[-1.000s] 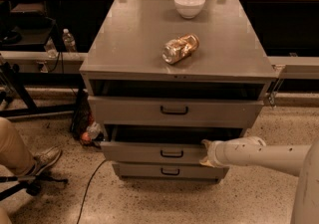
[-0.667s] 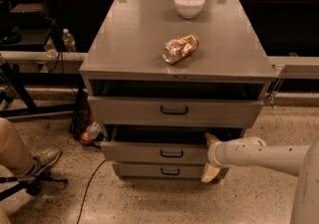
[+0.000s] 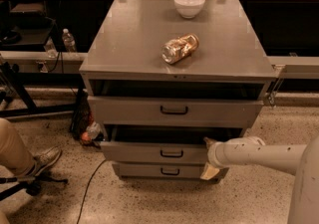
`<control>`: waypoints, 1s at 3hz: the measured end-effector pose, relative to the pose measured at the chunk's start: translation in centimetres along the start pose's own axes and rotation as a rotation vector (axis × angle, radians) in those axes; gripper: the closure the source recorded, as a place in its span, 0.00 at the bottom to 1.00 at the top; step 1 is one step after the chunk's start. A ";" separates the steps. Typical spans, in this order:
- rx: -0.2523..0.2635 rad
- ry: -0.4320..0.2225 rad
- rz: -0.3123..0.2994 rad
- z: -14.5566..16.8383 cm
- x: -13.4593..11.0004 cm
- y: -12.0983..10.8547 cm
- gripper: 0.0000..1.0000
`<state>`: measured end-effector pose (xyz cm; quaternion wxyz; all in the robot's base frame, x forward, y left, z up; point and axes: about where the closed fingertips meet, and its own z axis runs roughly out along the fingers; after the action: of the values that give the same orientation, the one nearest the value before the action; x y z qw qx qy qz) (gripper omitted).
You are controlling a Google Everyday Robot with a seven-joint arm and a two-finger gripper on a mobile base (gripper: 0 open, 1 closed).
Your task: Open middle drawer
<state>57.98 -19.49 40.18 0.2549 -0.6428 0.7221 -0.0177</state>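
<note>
The grey cabinet has three drawers. The middle drawer [image 3: 149, 152] has a low front with a small black loop handle [image 3: 171, 154] and stands pulled out a little, a dark gap showing above its front. My gripper [image 3: 208, 157] is at the right end of this drawer's front, at the end of my white arm [image 3: 259, 154] that reaches in from the right. The top drawer [image 3: 174, 111] above has a taller front and a wider handle. The bottom drawer [image 3: 164, 170] sits lowest.
On the cabinet top [image 3: 129, 44] lie a crumpled can and a white bowl [image 3: 189, 4]. A person's leg and shoe [image 3: 35, 161] are at the left on the floor. A cable [image 3: 89, 183] runs across the floor. Bottles [image 3: 69, 40] stand at the back left.
My gripper has shifted slightly at the drawer's right end. The middle drawer's position looks about the same.
</note>
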 end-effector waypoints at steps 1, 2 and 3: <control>-0.005 0.005 0.024 -0.5 0.6 0.6 0.45; -0.004 0.010 0.036 -1.4 0.8 1.1 0.70; 0.011 0.048 0.064 -3.8 1.2 1.4 0.99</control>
<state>55.16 -21.50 42.57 0.2415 -0.6174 0.7481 -0.0290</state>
